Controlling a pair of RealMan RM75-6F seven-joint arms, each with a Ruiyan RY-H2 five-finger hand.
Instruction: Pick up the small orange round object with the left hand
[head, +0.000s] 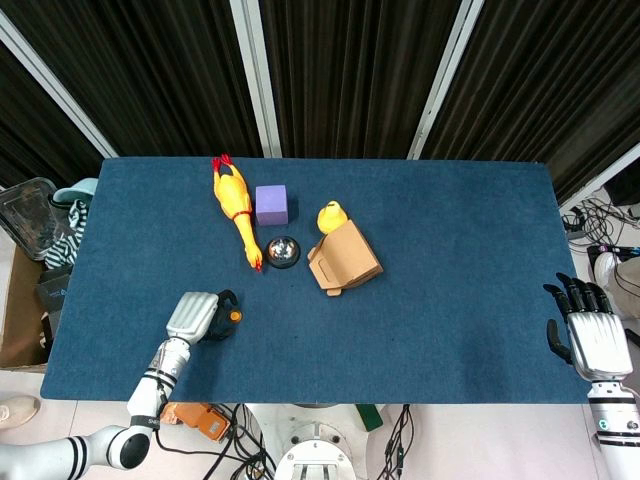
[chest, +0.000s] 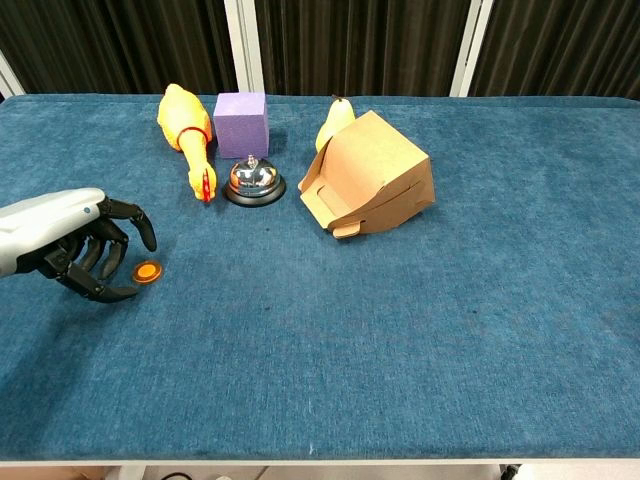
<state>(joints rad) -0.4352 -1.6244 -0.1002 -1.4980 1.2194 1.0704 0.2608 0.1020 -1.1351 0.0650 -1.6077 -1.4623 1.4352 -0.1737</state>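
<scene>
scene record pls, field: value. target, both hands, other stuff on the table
target: small orange round object, flat on the blue table, not lifted
left hand: left hand beside it, fingers curled around the near side, holding nothing
right hand: right hand at the table's far right edge, fingers spread, idle
others: rubber chicken, purple cube, bell, cardboard box tipped on its side, yellow pear behind the box
</scene>
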